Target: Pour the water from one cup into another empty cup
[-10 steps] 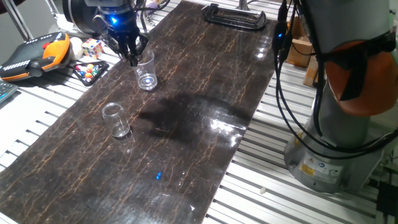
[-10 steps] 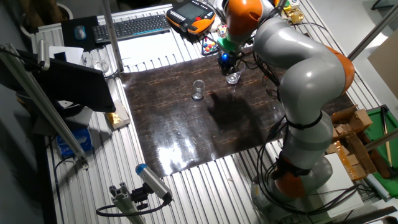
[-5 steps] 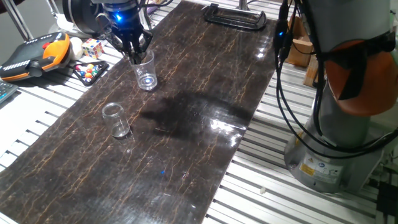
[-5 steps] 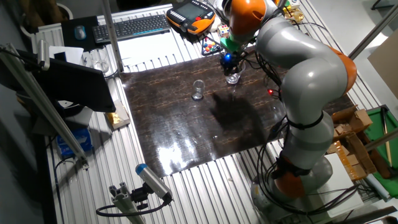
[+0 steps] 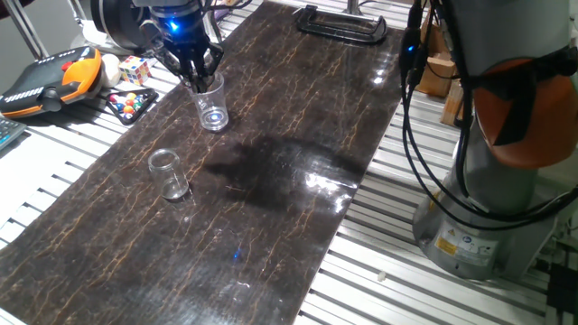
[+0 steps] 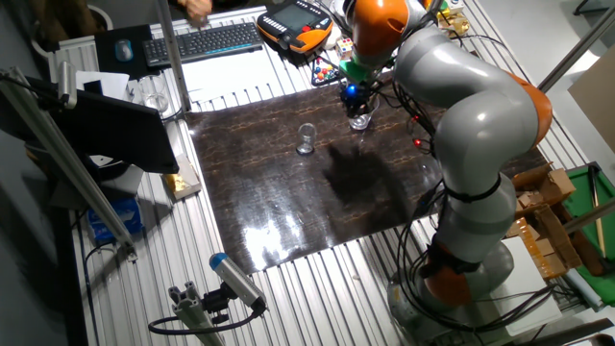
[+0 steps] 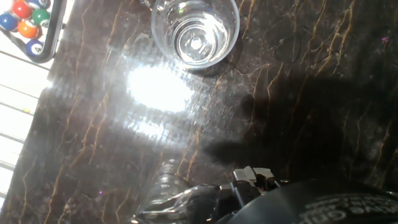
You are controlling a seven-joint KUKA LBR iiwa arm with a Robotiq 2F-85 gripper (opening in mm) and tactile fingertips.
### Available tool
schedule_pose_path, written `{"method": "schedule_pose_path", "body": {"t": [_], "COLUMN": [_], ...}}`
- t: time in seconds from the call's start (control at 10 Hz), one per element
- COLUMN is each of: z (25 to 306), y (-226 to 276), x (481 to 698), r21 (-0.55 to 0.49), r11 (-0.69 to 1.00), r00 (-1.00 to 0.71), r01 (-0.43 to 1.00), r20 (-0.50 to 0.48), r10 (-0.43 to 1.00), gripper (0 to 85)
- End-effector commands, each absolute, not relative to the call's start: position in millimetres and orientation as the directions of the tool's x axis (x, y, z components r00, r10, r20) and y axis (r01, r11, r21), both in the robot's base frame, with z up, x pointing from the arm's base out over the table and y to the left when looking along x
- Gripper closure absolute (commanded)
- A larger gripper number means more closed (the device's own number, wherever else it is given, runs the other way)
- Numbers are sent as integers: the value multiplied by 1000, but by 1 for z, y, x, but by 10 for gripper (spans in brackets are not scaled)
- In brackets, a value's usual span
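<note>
The short glass tumbler (image 5: 169, 173) stands upright on the dark tabletop (image 5: 289, 135), well apart from my hand (image 5: 194, 77). My hand hangs at the taller clear cup's (image 5: 211, 102) rim; I cannot tell how far its fingers are parted.

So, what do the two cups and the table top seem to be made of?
The short tumbler looks like clear glass: its rim and base appear thick. The taller cup under the gripper is clear and thin-walled, either glass or plastic. The table top looks like a dark, glossy sheet with a veined, marble-like print; it reflects the lights sharply. The frame around it seems to be ribbed aluminium.
</note>
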State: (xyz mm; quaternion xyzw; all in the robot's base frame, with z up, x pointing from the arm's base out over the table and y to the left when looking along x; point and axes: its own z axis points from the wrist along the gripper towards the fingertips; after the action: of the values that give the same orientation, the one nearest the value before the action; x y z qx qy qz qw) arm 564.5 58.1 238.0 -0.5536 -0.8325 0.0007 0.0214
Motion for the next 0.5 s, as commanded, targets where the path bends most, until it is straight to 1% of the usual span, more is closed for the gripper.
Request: {"method": "schedule_pose_path", "body": {"t": [0.0,0.4], "z": [238,237], "y": [59,60], "x": [565,567], "r21": [-27,-29], "r11": [394,403], "r00": [-393,-403], "r01": [919,915], "r20": [35,14], "r10": [919,915], "gripper": [843,843]}}
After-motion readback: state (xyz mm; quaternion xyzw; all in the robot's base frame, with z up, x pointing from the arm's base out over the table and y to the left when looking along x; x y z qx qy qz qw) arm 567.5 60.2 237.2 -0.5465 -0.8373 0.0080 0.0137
